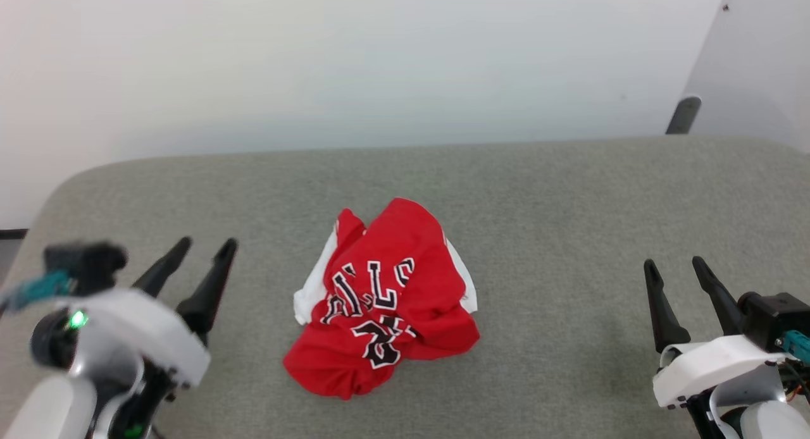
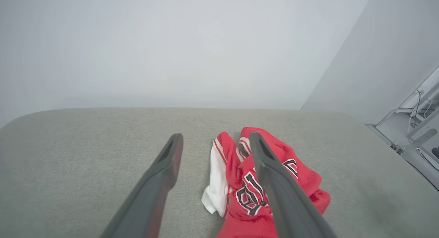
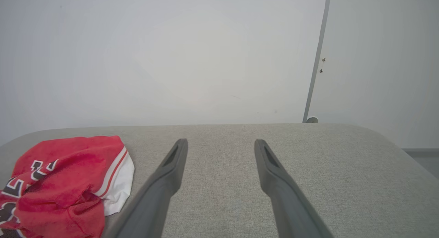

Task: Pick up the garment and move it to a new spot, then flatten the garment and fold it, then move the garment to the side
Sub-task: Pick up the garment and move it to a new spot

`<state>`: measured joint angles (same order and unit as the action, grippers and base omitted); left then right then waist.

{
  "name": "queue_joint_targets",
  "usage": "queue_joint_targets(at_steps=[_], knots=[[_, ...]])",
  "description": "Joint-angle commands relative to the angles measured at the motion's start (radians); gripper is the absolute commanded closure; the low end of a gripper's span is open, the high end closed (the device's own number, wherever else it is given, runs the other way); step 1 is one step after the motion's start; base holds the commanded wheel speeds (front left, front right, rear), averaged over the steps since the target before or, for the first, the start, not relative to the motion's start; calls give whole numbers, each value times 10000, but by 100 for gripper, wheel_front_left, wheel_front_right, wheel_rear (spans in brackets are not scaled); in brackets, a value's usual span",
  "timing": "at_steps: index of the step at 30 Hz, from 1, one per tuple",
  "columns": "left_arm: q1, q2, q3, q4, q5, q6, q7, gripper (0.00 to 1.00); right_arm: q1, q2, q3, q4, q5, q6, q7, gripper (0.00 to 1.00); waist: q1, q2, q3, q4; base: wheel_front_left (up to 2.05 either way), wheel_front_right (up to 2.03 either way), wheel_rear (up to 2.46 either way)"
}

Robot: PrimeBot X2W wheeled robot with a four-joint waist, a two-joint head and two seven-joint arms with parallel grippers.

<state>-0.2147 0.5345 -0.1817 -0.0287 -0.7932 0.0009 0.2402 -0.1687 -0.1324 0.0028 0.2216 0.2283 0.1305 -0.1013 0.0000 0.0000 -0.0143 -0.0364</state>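
The garment [image 1: 386, 296] lies crumpled in a heap at the middle of the grey table: red cloth, white sleeves poking out at both sides, black white-outlined lettering on top. My left gripper [image 1: 207, 243] hangs open at the lower left, well apart from the heap, with nothing between its fingers. In the left wrist view the garment [image 2: 240, 176] lies beyond the open left gripper [image 2: 215, 137], partly behind the right finger. At the lower right my right gripper [image 1: 672, 263] stands open and empty. The right wrist view has the garment [image 3: 65, 183] at its lower left, beside the open right gripper [image 3: 221, 142].
The grey padded table [image 1: 569, 205] has rounded corners and ends at a white wall. A dark post [image 1: 683, 114] stands behind its far right corner. Cables and a white frame [image 2: 418, 118] sit off the table's right in the left wrist view.
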Motion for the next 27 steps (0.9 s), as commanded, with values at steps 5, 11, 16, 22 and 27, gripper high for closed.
queue_joint_targets(at_steps=[5, 11, 16, 22, 27], knots=[[905, 23, 441, 202, 431, -350, -1673, 0, 260, -93, -97, 1, 56, 4, -33, 0, 0, 0, -367, 343, 0, 0, 0], [1671, -79, 812, 639, 567, -566, -3112, 0, 487, -145, -242, 44, 75, 4, -155, 0, 0, 0, -590, 594, 0, 0, 0], [2146, -111, 1073, 974, 511, -758, -4004, 0, 731, -152, -400, 79, 82, 4, -226, 0, 0, 0, -735, 782, 0, 0, 0], [2622, 64, 1183, 1433, 710, -956, -4587, 0, 1030, -157, -594, 65, 98, 4, -326, 0, 0, 0, -859, 975, 0, 0, 0], [2864, 38, 1415, 1649, 677, -1024, -4853, 0, 1227, -105, -774, 16, 93, 4, -373, 0, 0, 0, -900, 1086, 0, 0, 0]])
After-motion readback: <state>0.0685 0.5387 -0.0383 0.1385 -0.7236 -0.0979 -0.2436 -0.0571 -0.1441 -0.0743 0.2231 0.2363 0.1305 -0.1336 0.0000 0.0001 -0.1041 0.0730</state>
